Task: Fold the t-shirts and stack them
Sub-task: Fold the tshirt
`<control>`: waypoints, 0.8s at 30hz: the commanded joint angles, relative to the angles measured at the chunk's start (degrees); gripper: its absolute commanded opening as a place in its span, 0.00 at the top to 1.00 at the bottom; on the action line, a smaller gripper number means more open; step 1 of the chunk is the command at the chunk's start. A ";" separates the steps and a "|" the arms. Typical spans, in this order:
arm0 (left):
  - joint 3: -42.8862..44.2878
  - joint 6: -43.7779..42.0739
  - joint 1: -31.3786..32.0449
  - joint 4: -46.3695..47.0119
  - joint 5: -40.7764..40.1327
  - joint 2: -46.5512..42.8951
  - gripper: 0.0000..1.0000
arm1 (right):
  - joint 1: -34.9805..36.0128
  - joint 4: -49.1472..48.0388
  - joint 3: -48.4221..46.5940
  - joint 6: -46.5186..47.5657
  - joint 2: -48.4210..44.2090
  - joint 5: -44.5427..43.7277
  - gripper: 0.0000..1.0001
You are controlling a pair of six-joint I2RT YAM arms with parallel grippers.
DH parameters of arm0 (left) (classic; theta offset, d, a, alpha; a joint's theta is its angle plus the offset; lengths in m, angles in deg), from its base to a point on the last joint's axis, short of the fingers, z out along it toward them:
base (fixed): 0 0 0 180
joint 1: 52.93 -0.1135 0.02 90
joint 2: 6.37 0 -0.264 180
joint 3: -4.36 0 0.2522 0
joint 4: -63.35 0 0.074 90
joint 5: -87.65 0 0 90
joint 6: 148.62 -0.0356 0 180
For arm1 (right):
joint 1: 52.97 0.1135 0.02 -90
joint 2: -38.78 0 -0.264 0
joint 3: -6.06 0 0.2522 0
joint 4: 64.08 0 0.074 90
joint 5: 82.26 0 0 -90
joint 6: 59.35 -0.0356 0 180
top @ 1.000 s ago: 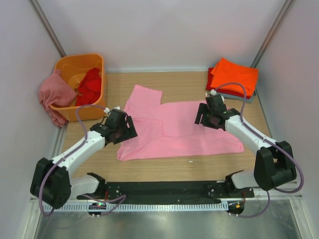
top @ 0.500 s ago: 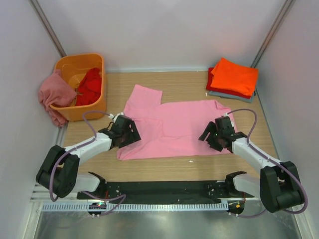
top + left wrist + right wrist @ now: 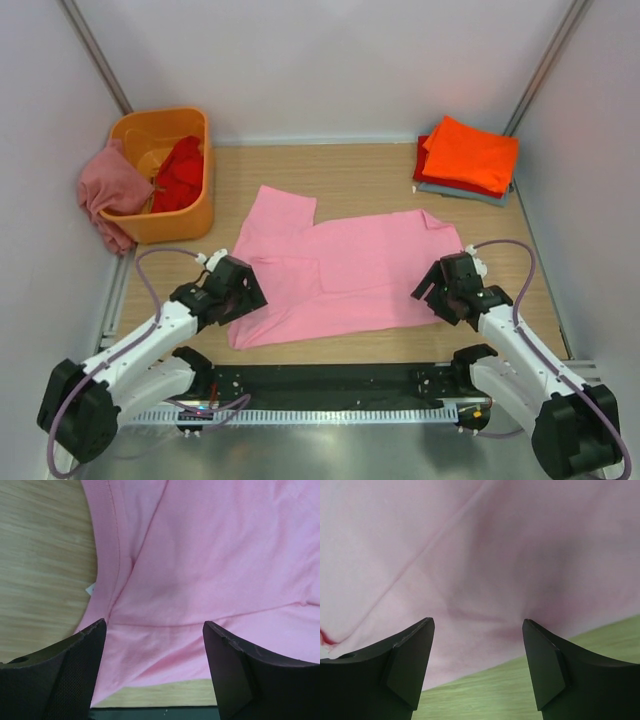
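A light pink t-shirt (image 3: 345,270) lies spread flat on the wooden table, collar end to the left and one sleeve (image 3: 285,210) pointing to the back. My left gripper (image 3: 240,300) is open just above its near left part. In the left wrist view (image 3: 152,672) the collar band (image 3: 107,555) and the shirt's near edge show between the jaws. My right gripper (image 3: 442,296) is open over the near right corner. In the right wrist view (image 3: 479,667) pink cloth (image 3: 480,555) and bare wood lie between the jaws. Neither gripper holds anything.
An orange tub (image 3: 200,215) at the back left holds a red shirt (image 3: 180,172). A dusty rose shirt (image 3: 108,190) hangs over its left rim. At the back right is a folded stack with an orange shirt (image 3: 470,150) on top and grey-blue (image 3: 462,191) at the bottom.
Both arms have drawn back toward the near edge of the table. The pink shirt has shifted nearer with them.
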 commanded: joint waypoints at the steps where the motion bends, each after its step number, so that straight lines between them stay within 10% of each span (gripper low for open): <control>1: 3.12 1.49 1.41 -7.45 -0.45 -6.81 0.20 | 0.41 7.20 -7.06 0.13 -2.19 -4.50 0.22; 11: 32.47 -20.36 1.41 -26.69 -9.12 -3.57 0.05 | 0.15 3.00 -33.01 10.57 15.54 -13.21 0.26; 24: 23.44 -24.70 1.32 -17.04 -11.51 -17.28 0.00 | -7.76 -3.78 -49.54 15.85 47.37 -7.14 0.49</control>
